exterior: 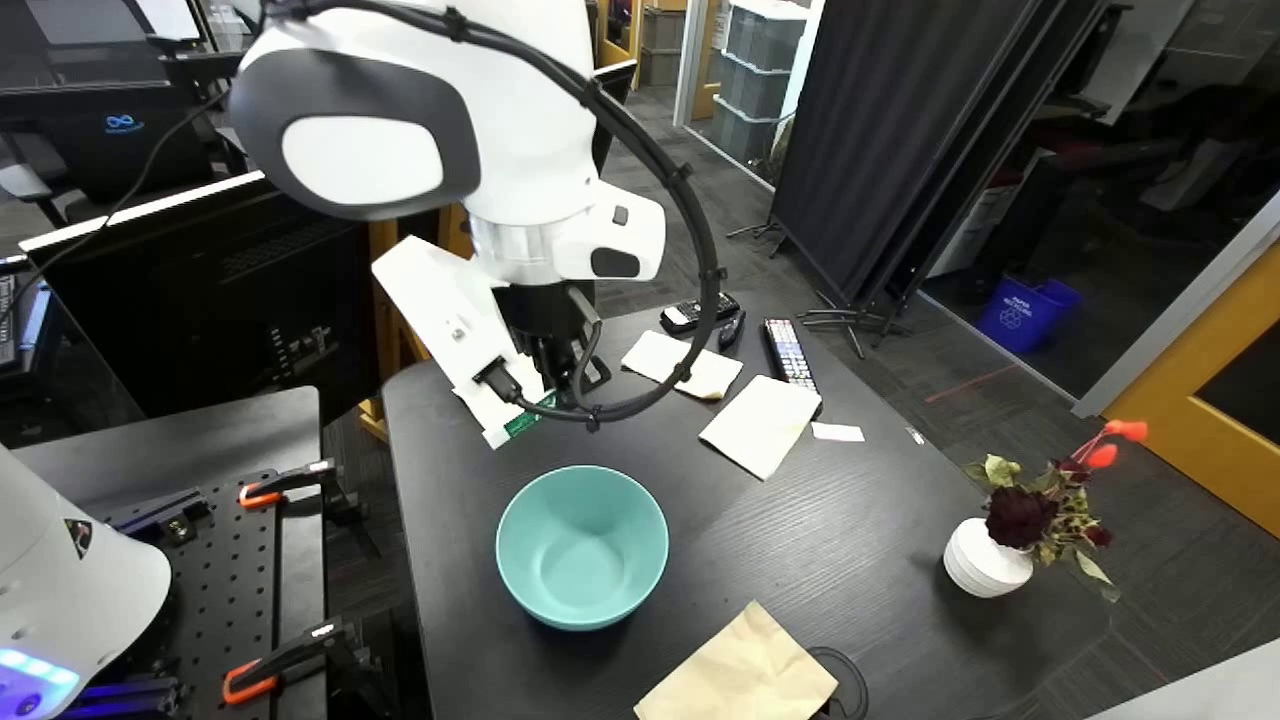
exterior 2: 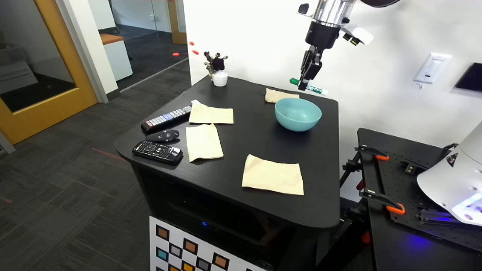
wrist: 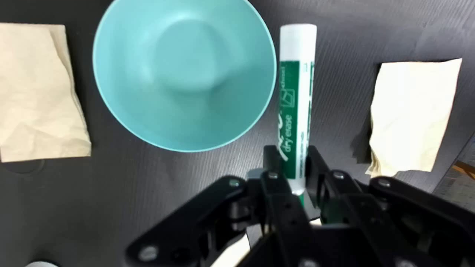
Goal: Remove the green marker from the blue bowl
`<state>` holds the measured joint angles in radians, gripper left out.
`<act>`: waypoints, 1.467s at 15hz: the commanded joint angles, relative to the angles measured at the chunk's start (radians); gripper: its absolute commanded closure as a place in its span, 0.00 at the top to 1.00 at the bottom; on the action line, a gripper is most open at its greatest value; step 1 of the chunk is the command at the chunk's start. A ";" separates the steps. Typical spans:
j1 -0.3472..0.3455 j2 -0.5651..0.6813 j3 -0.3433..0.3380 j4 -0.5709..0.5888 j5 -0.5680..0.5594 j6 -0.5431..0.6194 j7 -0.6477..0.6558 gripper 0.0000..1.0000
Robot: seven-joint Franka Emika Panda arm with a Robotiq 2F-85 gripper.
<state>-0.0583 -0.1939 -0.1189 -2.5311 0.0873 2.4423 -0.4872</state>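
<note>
- Green marker (wrist: 295,96), quantity one: white barrel, green label lettered "dry erase"; held in the air by the tool (wrist: 292,159), outside and apart from the blue bowl (wrist: 185,126).
- Green cap (exterior 2: 294,81) of same: shows on one side of the tool in an exterior view, the barrel's white end on the other; marker set crosswise, slightly tilted.
- Tool: black, two-fingered, directed downward above the bench (exterior 2: 248,139); fingers drawn narrow, gripping the marker by its barrel.
- Blue bowl: teal, round, smooth within; upright on the bench. In the wrist view the marker appears just beside its rim.
- Long remote (exterior 2: 167,118) with pale keys, small rounded remote (exterior 2: 162,136), broad black remote (exterior 2: 158,151): side by side at a rounded corner of the bench.
- Back sheet (exterior 2: 280,95), front sheet (exterior 2: 273,175), middle sheet (exterior 2: 204,142), upper sheet (exterior 2: 212,114): cream, folded, flat on the bench; material cannot be told. Middle and upper lie close together, near the remotes; back lies near the bowl.
- Small white card (exterior: 838,432), quantity one: flat on the bench, near a sheet.
- White vase (exterior: 985,560), ribbed: upright near the bench's edge, well apart from the bowl; carries a dark red bloom (exterior: 1020,517) and bright red buds (exterior: 1127,430).
- Robot base (exterior: 70,560), white: on a perforated black plate (exterior: 230,570) beside the bench; two orange-tipped clamps (exterior: 300,478) at the plate's edge.
</note>
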 commanded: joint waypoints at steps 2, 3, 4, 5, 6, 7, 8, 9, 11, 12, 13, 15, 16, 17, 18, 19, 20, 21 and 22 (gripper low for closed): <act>0.076 0.064 0.043 0.067 0.028 0.004 0.040 0.05; 0.087 0.085 0.055 0.083 0.027 0.009 0.054 0.05; 0.098 0.114 0.068 0.102 0.026 0.018 0.066 0.05; 0.106 0.148 0.083 0.126 0.020 0.024 0.086 0.05; 0.110 0.179 0.096 0.146 0.010 0.035 0.103 0.05; 0.112 0.220 0.111 0.167 -0.006 0.058 0.124 0.05; 0.112 0.253 0.121 0.189 -0.022 0.072 0.139 0.05; 0.110 0.293 0.131 0.212 -0.049 0.086 0.159 0.05; 0.109 0.375 0.143 0.257 -0.085 0.136 0.189 0.05; 0.108 0.410 0.148 0.276 -0.095 0.159 0.202 0.05; 0.109 0.445 0.152 0.298 -0.108 0.177 0.214 0.05; 0.124 0.519 0.146 0.339 -0.160 0.234 0.285 0.05; 0.133 0.549 0.139 0.357 -0.185 0.257 0.324 0.05; 0.146 0.579 0.130 0.377 -0.209 0.276 0.364 0.05; 0.158 0.609 0.122 0.397 -0.229 0.290 0.401 0.05; 0.169 0.633 0.114 0.416 -0.246 0.295 0.435 0.05; 0.185 0.658 0.101 0.436 -0.262 0.295 0.471 0.05; 0.198 0.678 0.091 0.454 -0.275 0.288 0.499 0.05; 0.212 0.696 0.079 0.471 -0.284 0.276 0.529 0.05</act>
<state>0.1074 0.4407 0.0026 -2.1290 -0.1562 2.7284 -0.0486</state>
